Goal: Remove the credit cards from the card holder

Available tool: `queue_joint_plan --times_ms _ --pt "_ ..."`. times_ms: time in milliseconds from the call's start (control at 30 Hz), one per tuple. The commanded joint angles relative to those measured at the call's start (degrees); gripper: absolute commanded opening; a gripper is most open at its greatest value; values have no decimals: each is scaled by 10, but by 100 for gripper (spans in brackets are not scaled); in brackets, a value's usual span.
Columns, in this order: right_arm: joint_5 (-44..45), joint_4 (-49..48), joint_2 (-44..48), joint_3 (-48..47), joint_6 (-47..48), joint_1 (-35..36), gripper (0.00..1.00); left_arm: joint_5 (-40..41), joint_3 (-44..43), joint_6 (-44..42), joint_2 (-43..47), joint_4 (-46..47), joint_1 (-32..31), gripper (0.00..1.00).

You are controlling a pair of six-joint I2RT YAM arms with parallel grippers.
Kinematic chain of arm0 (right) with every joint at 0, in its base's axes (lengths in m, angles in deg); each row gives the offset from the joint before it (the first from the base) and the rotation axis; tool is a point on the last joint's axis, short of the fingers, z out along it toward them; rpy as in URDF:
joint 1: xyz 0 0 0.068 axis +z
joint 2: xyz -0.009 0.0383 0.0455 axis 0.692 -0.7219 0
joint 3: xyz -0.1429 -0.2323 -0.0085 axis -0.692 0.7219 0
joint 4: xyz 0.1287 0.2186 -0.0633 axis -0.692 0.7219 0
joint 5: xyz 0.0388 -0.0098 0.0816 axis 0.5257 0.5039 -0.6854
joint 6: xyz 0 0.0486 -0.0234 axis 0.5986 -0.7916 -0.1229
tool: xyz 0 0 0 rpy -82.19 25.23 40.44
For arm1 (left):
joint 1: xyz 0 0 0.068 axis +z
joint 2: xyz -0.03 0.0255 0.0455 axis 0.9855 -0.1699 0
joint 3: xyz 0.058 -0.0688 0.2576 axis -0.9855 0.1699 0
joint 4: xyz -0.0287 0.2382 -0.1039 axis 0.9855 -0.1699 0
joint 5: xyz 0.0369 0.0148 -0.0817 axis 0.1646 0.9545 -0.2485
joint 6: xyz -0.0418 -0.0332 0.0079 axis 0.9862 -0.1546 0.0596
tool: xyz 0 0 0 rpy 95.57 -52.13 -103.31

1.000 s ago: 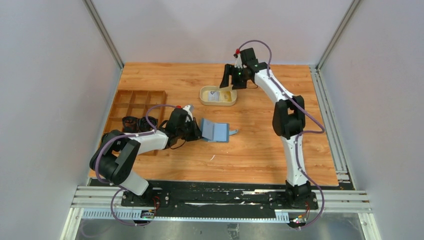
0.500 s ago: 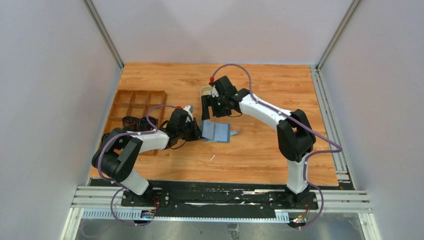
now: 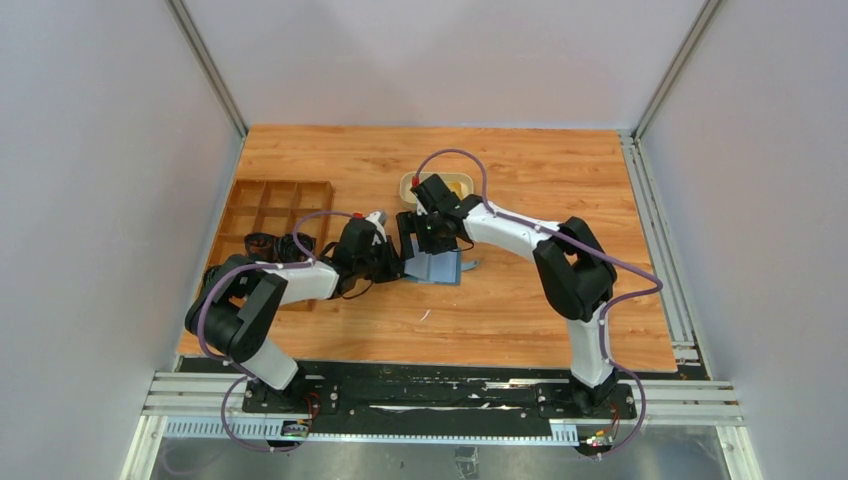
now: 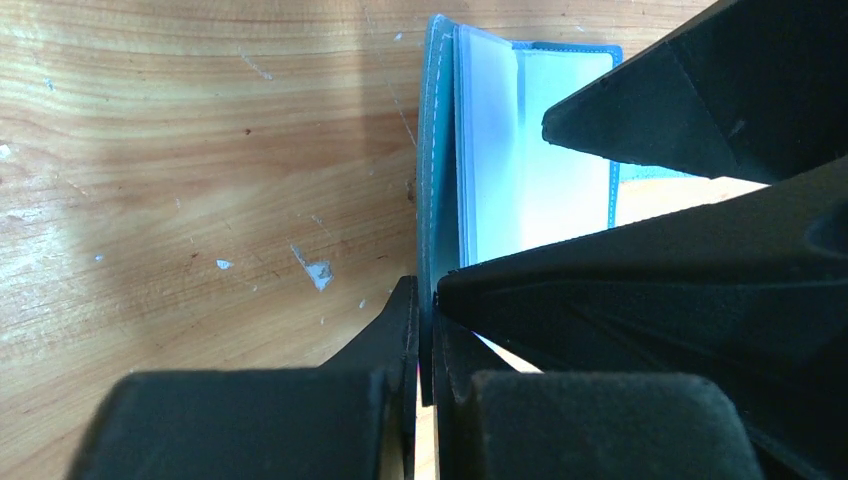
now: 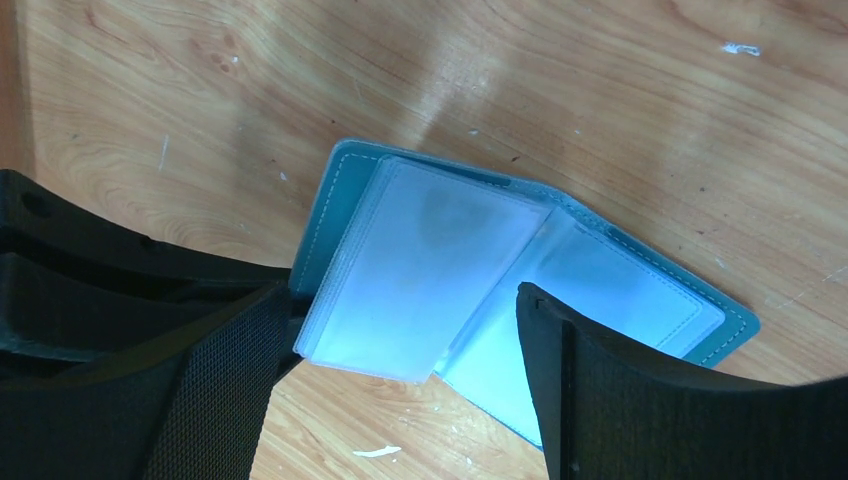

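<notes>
Within the last second your right gripper (image 5: pixel 395 320) has left the tray (image 3: pixel 405 183), swung back towards you and come down over the holder (image 5: pixel 600 285). Its jaws are spread wide with nothing in them. The tray now sits just behind that gripper, on its far side, and the arm covers most of what lies inside it.

Your left gripper (image 4: pixel 425 340) has not moved. It is clenched on the edge of the holder's left cover, pinning the book-fold open on the table (image 3: pixel 520 300).

The holder lies directly below the right gripper. A fan of clear sleeves (image 5: pixel 420 270) sits between its two fingers, and the open right-hand flap reaches out past the right finger.

I read this as one trip to the tray finished and the next pick just starting. The sleeves look pale and glossy, so you cannot tell from here whether cards are inside them or how many.

Keep the left pinch firm, because the holder would slide if it let go. The next move probably needs one right fingertip worked under a card edge, not a squeeze on the whole sleeve stack.
</notes>
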Motion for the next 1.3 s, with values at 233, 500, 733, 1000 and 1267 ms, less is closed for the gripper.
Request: queue_joint_plan --times_ms 233,500,733,1000,1267 --pt "68 26 10 47 17 26 87 35 27 -9 -25 -37 0 0" --pt "87 30 22 89 26 24 88 42 30 -6 -23 -37 0 0" --pt "99 33 30 74 41 21 90 41 29 -7 -28 -37 0 0" --pt "138 73 18 -24 86 19 96 37 28 -10 -39 -35 0 0" --pt "144 92 11 -86 108 18 97 36 33 -11 -47 -29 0 0"
